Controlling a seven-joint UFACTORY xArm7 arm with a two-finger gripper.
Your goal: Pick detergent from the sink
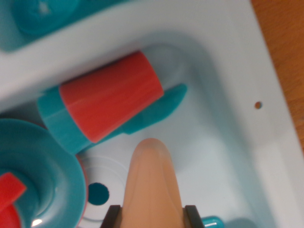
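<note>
Detergent bottle (107, 102), red body with teal cap end, a teal knife partly under it, lies on its side, tilted, in the pale sink (228, 142) against the basin's upper wall. Claw (152, 190): one tan fingertip (151, 175) shows just below the bottle, apart from it as far as I can tell; whether the claw is spread or pressed together I cannot tell. Round drain hole (98, 193) in the basin floor beside a teal dish (42, 166) at lower left with a blurred red piece (9, 199) on it; orange tabletop (285, 57) at upper right.
</note>
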